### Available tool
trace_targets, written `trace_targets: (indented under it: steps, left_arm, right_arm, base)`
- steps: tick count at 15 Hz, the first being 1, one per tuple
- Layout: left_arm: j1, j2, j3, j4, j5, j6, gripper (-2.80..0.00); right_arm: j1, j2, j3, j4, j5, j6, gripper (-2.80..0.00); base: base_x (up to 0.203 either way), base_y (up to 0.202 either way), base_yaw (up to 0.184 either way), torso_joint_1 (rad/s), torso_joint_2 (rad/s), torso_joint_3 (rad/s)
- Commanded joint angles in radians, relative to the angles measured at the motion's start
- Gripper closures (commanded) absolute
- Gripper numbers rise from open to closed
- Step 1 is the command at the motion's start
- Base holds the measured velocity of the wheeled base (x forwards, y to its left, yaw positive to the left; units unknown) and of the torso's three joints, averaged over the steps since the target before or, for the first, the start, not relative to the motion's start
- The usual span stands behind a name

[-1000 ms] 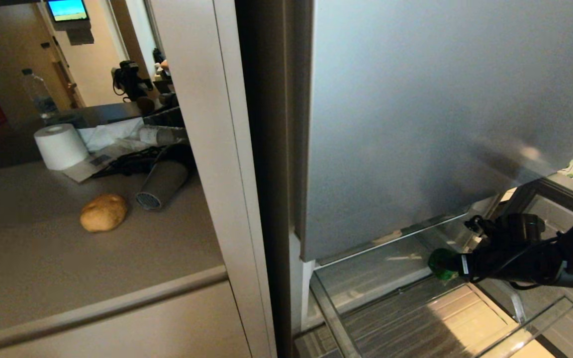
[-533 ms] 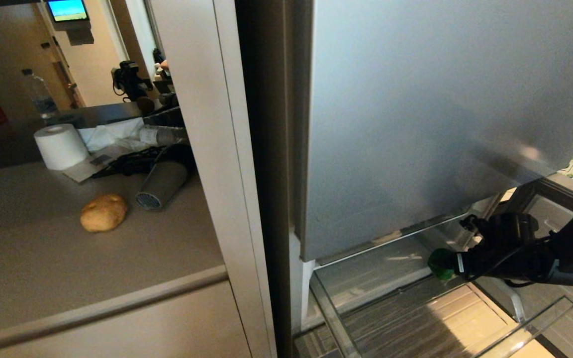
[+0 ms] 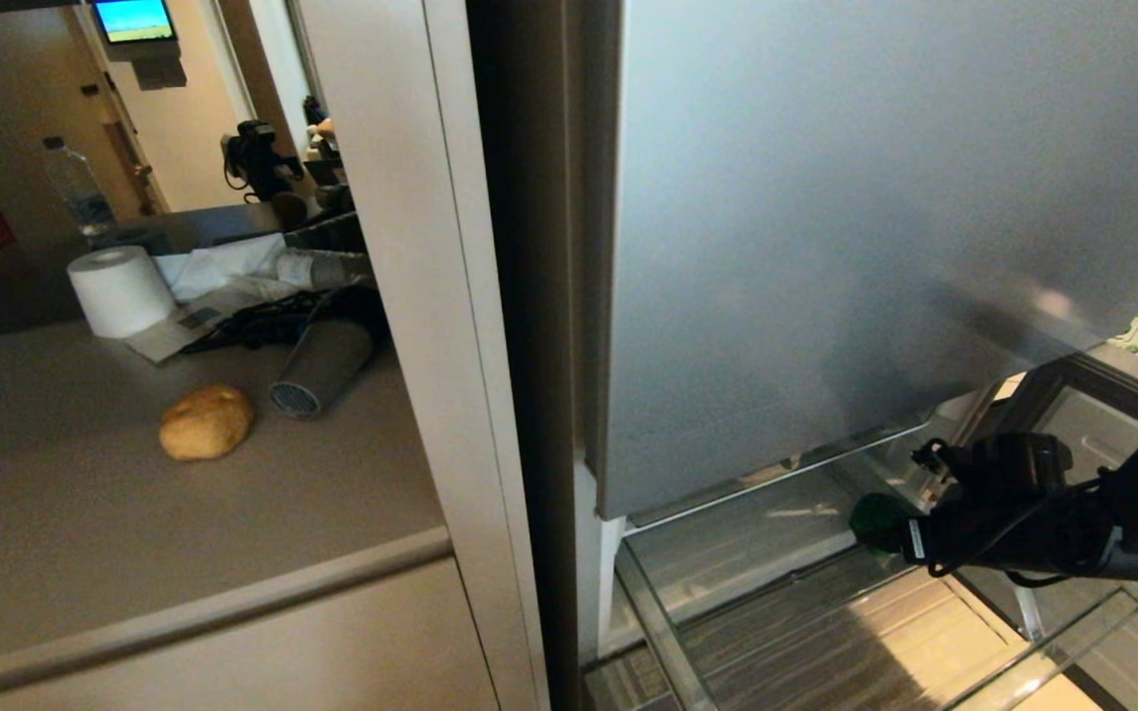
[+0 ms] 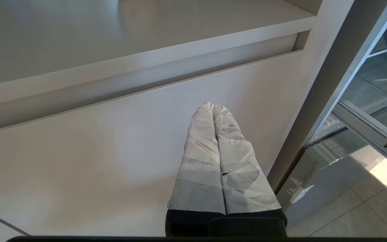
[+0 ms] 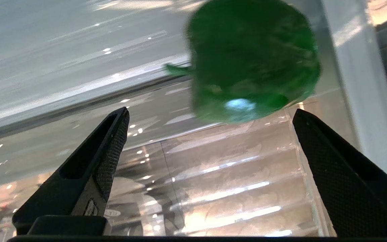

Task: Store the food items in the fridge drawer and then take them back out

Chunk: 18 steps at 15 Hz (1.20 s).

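From the head camera I can only see part of the fridge drawer (image 3: 697,583): its front and right end run off the picture, and the silver-blue fridge panel (image 3: 875,247) above covers its back. My right arm comes in from the right edge, and the wrist body hides most of the right gripper (image 3: 900,538), so from here I cannot make out its fingers. Much of the bell pepper (image 3: 873,518) shows past the gripper's tip, over the drawer's back right part.

The right wrist camera settles it. The two black fingers (image 5: 109,148) stand wide apart with nothing between them. The bell pepper (image 5: 252,60) is blurred, and it lies beyond the fingertips, nearer one finger than the other and touching neither. It sits close against the drawer's clear side wall, on the ribbed floor (image 5: 213,188); whether it leans on that wall I cannot tell.

The potato-like lump (image 3: 205,422) lies out on the beige counter (image 3: 85,523), well apart from the drawer, near a grey cylinder (image 3: 320,367) and in front of a white paper roll (image 3: 121,290).

My left gripper (image 4: 215,111) is out of the head camera's sight; its wrist camera shows its taped fingers (image 4: 200,161) pressed together, empty, in front of a beige cabinet door (image 4: 96,161).
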Motion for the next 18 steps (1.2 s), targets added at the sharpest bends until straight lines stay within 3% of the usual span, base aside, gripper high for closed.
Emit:
trace_targets:
  steps: [1,11,18]
  left_arm:
    - [0.000,0.002,0.000,0.000,0.000,0.000,0.00]
    - [0.000,0.002,0.000,0.000,0.001,0.000,0.00]
    - [-0.001,0.002,0.000,0.000,0.000,0.000,0.00]
  right_arm:
    - [0.008,-0.034,0.012,-0.006,0.000,-0.002,-2.80]
    - [0.014,0.098,-0.159,-0.001,0.002,-0.005,-2.80]
    - [0.009,-0.049,-0.027,-0.007,-0.003,-0.035,-2.80]
  base:
    - [0.000,0.000,0.000,0.000,0.00,0.000]
    - [0.000,0.000,0.000,0.000,0.00,0.000]
    - [0.000,0.000,0.000,0.000,0.00,0.000]
